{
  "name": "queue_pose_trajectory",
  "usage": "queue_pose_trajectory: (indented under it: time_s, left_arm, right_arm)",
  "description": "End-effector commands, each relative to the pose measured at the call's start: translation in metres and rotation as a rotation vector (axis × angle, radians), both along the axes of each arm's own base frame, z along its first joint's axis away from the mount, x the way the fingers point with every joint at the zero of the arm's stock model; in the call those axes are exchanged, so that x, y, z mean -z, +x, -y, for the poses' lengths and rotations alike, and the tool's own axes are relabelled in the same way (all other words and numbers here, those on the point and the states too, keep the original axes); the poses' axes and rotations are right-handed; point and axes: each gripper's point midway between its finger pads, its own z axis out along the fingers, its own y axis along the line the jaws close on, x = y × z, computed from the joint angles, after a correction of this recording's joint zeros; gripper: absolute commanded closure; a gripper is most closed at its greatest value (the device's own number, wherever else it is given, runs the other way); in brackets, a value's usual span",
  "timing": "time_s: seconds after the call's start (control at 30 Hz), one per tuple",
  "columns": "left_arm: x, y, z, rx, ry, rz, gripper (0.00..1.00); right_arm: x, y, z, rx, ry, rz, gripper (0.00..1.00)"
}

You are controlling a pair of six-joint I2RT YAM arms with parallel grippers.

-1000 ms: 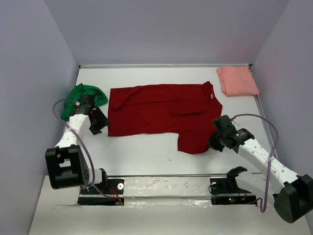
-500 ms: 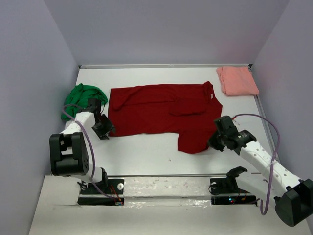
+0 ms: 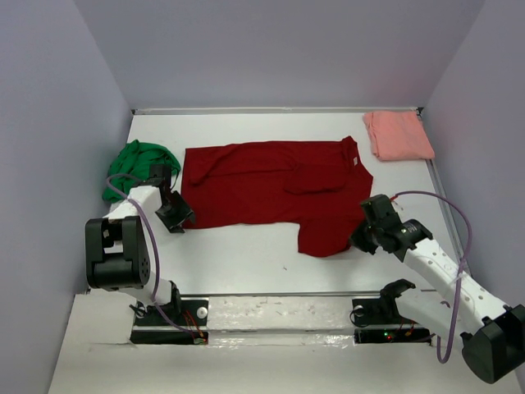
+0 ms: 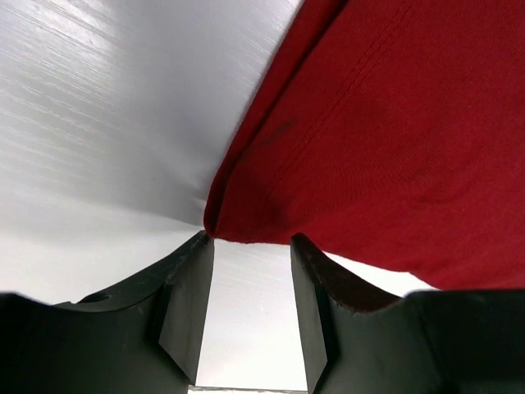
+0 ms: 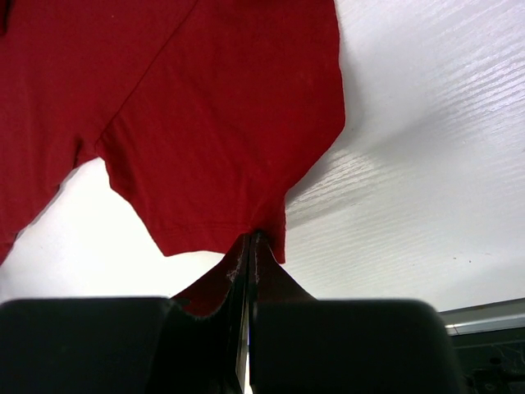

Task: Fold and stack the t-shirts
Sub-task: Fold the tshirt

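The dark red t-shirt (image 3: 262, 185) lies spread flat across the middle of the table. Its near right part hangs down toward the front. My right gripper (image 3: 358, 240) is shut on that part's edge; in the right wrist view the cloth (image 5: 221, 115) is pinched at the closed tips (image 5: 250, 236). My left gripper (image 3: 176, 220) stands open at the shirt's near left corner. In the left wrist view the corner (image 4: 385, 148) lies just ahead of the spread fingertips (image 4: 250, 240), with bare table between them. The green t-shirt (image 3: 135, 164) is bunched at the left. The pink t-shirt (image 3: 398, 135) lies folded at the back right.
The white table (image 3: 246, 254) is closed in by lilac walls on the left, back and right. A metal rail (image 3: 279, 308) with both arm bases runs along the near edge. A purple cable loops beside each arm.
My left gripper has moved down and a little across to the red shirt's near left corner, and its jaws have narrowed slightly. The right gripper has kept its hold, almost still.
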Motion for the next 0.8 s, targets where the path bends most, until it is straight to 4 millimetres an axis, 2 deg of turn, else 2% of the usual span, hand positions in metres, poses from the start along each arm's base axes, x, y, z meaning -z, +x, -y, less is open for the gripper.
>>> queue_pose_trajectory:
  time_s: [0.0,0.23,0.37,0.43,0.6,0.77]
  left_arm:
    - [-0.006,0.005,-0.007,-0.023,0.040,0.005,0.48]
    - [0.003,0.005,-0.008,-0.028,0.042,-0.019,0.52]
    - [0.004,0.007,-0.011,-0.030,0.056,-0.020,0.61]
    - [0.004,0.008,-0.013,-0.028,0.061,-0.022,0.68]
    - [0.003,0.009,-0.012,-0.016,0.058,-0.019,1.00]
    - [-0.009,0.010,-0.015,-0.009,0.075,0.028,1.00]
  right_arm:
    - [-0.009,0.004,0.000,0.007,-0.004,0.035,1.00]
    - [-0.007,0.003,0.001,0.001,-0.008,0.026,1.00]
    - [-0.005,0.003,0.000,0.002,-0.007,0.025,1.00]
    - [-0.004,0.002,0.000,0.001,-0.006,0.021,1.00]
    - [-0.001,0.002,0.001,0.001,-0.012,0.012,1.00]
    - [-0.002,0.006,0.007,0.026,-0.046,0.027,1.00]
